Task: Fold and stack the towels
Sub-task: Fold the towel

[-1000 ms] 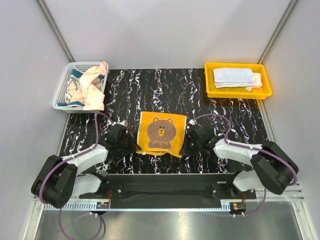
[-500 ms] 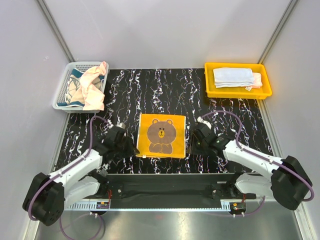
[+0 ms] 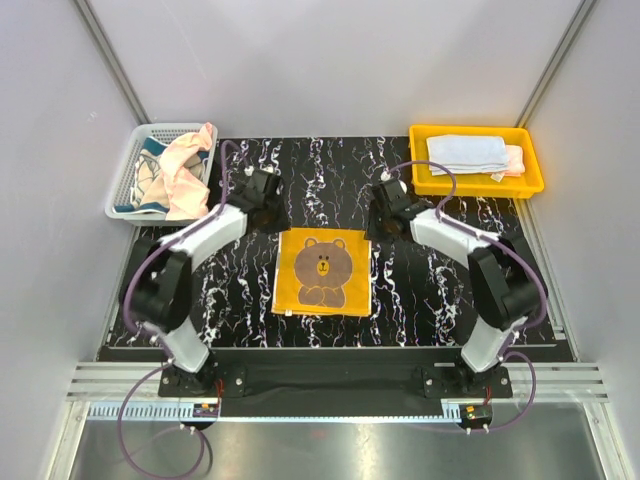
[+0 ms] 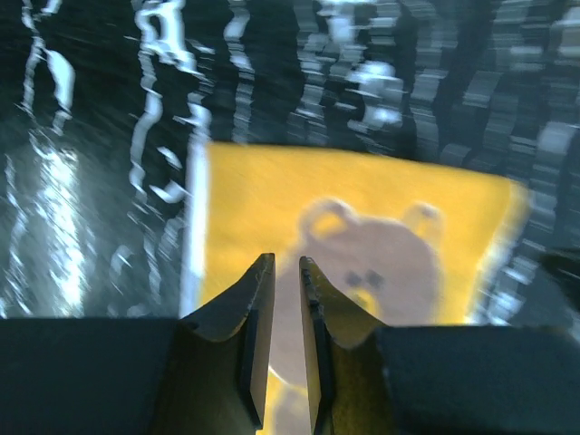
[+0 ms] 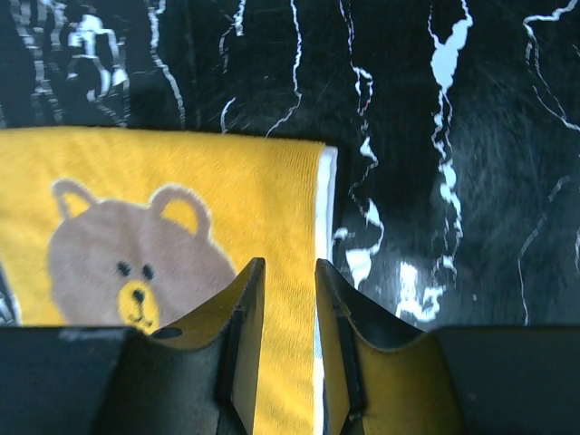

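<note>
Bear towel (image 3: 323, 271) is laid flat, its far corners just below the left gripper (image 3: 268, 207) and right gripper (image 3: 384, 215). Both are held narrowly parted and empty, apparently poised so that edge can be pinched for folding.

I can read no text, label, brand or number in any view. The yellow towel (image 3: 323, 271) shows only a picture of a brown bear. If there are letters on it, they are too small or too blurred to make out.
</note>
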You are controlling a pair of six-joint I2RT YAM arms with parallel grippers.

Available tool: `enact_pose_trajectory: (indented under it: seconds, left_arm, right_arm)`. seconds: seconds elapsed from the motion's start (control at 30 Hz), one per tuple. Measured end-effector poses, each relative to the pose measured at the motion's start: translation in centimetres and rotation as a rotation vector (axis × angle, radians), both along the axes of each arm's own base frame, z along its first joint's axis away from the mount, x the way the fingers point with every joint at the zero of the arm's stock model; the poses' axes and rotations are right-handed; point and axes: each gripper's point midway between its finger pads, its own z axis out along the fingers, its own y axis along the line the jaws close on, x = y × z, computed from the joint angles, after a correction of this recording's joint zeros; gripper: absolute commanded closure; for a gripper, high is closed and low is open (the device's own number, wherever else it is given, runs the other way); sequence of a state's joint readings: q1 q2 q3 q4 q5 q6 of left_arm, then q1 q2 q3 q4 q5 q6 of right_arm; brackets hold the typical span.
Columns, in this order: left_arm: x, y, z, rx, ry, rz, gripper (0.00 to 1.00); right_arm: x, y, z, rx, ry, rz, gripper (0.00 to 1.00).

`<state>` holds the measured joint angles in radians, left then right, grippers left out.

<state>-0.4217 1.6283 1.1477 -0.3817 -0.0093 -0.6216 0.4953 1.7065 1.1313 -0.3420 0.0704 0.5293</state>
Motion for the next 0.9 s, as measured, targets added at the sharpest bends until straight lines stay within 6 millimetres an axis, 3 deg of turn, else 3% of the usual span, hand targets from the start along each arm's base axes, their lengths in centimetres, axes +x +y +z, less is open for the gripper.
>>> enact_pose_trajectory:
  seconds: [0.13,0.23,0.57,0.9]
  left_arm:
    - [1.3,1.3,-4.7,0.127,0.106,-0.012,0.77]
    - [1.3,2.1,-6.5,0.198,0.157,-0.032,0.74]
    - [2.6,3.5,-8.6,0.3,0.199,-0.043,0.69]
    - [3.5,4.4,-8.6,0.315,0.189,-0.016,0.67]
  right_arm:
    - [1.2,0.1,-1.9,-0.042,0.034,0.009,0.63]
    - [2.1,0.2,-2.8,-0.07,0.045,0.014,0.63]
    - [3.6,-0.7,-5.4,-0.162,0.077,-0.003,0.6]
    - [5.0,-0.4,-5.3,-0.171,0.055,-0.004,0.62]
